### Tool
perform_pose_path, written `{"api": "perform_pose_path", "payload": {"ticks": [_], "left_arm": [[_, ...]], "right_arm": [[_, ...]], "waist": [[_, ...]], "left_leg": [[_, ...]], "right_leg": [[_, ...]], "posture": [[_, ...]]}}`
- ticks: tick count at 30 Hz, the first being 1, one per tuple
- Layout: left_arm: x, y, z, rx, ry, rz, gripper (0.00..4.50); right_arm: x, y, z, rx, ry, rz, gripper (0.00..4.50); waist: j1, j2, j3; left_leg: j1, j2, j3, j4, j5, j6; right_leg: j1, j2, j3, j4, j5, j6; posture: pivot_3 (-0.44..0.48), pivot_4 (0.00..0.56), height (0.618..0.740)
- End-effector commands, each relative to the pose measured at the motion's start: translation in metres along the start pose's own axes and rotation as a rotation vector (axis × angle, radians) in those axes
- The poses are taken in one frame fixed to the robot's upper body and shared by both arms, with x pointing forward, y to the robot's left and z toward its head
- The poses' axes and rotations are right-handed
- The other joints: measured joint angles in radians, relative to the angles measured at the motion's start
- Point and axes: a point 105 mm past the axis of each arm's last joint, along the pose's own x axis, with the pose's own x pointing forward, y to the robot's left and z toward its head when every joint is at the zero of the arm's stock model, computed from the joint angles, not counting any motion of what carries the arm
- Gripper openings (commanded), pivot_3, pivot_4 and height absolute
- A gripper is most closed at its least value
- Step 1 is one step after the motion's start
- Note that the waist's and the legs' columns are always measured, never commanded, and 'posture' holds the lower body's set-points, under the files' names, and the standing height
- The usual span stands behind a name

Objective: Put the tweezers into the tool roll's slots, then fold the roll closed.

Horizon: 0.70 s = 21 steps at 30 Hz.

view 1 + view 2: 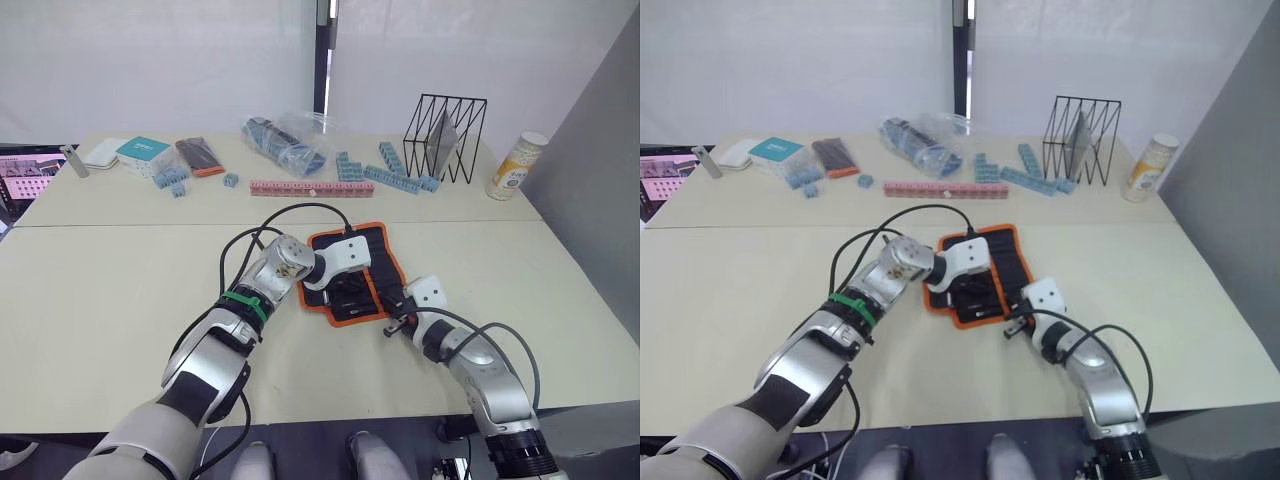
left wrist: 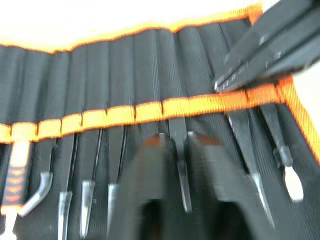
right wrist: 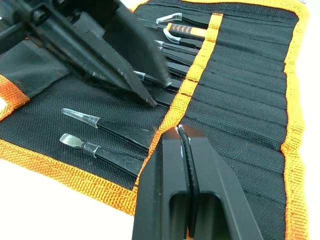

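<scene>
The tool roll (image 1: 376,250) lies unrolled on the table's near half, black with orange trim and an orange inner strip (image 3: 192,75). Several tweezers (image 3: 120,131) sit in its slots (image 2: 125,65), tips toward the roll's left side. My left gripper (image 1: 333,288) hovers low over the roll's middle, open a little, its fingers (image 2: 150,185) on either side of one slotted tweezer (image 2: 182,190). At the roll's near right edge, my right gripper (image 3: 182,136) is shut with no tweezer in it, its fingertips at the orange strip.
Along the far half of the table stand a black wire rack (image 1: 445,135), a bottle (image 1: 518,165), blue blocks (image 1: 385,172), a pink block bar (image 1: 310,188), a plastic bag (image 1: 285,142), a dark packet with an orange end (image 1: 200,156) and a teal box (image 1: 142,151).
</scene>
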Motion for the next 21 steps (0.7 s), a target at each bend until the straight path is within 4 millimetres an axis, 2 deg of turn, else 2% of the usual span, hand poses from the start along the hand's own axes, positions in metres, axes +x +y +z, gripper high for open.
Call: {"api": "perform_pose_path", "payload": {"ticks": [1,6,7,11,13,16,21], "left_arm": [[-0.018,0.009,0.012,0.002,-0.054,0.029,2.69],[-0.042,0.009,0.01,-0.068,-0.097,0.059,4.36],[-0.051,0.013,0.011,-0.088,-0.127,0.089,4.45],[-0.087,0.026,0.013,-0.206,-0.249,0.196,4.45],[-0.105,0.034,0.008,-0.255,-0.294,0.284,4.45],[-0.142,0.044,-0.014,-0.315,-0.341,0.475,4.45],[-0.188,0.038,-0.042,-0.373,-0.42,0.707,4.45]], "right_arm": [[0.002,0.017,-0.028,0.041,0.101,0.066,0.0],[0.003,0.017,-0.028,0.035,0.106,0.082,0.0],[0.003,0.015,-0.029,0.034,0.109,0.087,0.0],[0.004,0.01,-0.029,0.024,0.115,0.107,0.0],[0.005,0.008,-0.027,0.018,0.114,0.12,0.0],[0.008,0.006,-0.024,0.007,0.107,0.143,0.0],[0.012,0.002,-0.019,-0.006,0.088,0.17,0.0]], "waist": [[-0.004,0.0,0.0],[-0.013,0.001,0.0],[-0.013,0.001,0.0],[-0.017,0.001,0.0],[-0.018,0.001,0.0],[-0.022,0.001,-0.001],[-0.019,0.001,-0.001]], "left_leg": [[0.0,0.0,0.0,0.0,0.0,0.0],[0.0,0.0,-0.001,0.0,0.0,0.0],[0.0,0.0,-0.001,0.0,0.0,0.0],[0.0,0.0,-0.001,0.001,0.0,0.0],[0.002,0.0,-0.001,0.001,0.0,0.0],[0.005,0.0,0.0,0.001,0.0,0.0],[0.007,0.001,0.0,0.001,0.0,0.0]], "right_leg": [[0.0,0.0,0.0,0.0,0.0,0.0],[0.0,0.0,0.0,0.001,0.0,0.0],[0.0,0.0,0.0,0.001,0.0,0.0],[0.0,0.0,0.0,0.002,0.0,0.0],[0.0,0.0,0.0,0.006,-0.001,-0.001],[0.001,0.0,0.0,0.008,-0.001,-0.001],[0.003,0.0,0.0,0.009,-0.001,-0.001]], "posture": [[0.0,0.15,0.737],[0.0,0.15,0.737],[0.0,0.15,0.737],[0.0,0.15,0.737],[0.0,0.15,0.737],[0.0,0.15,0.737],[0.0,0.15,0.737]]}}
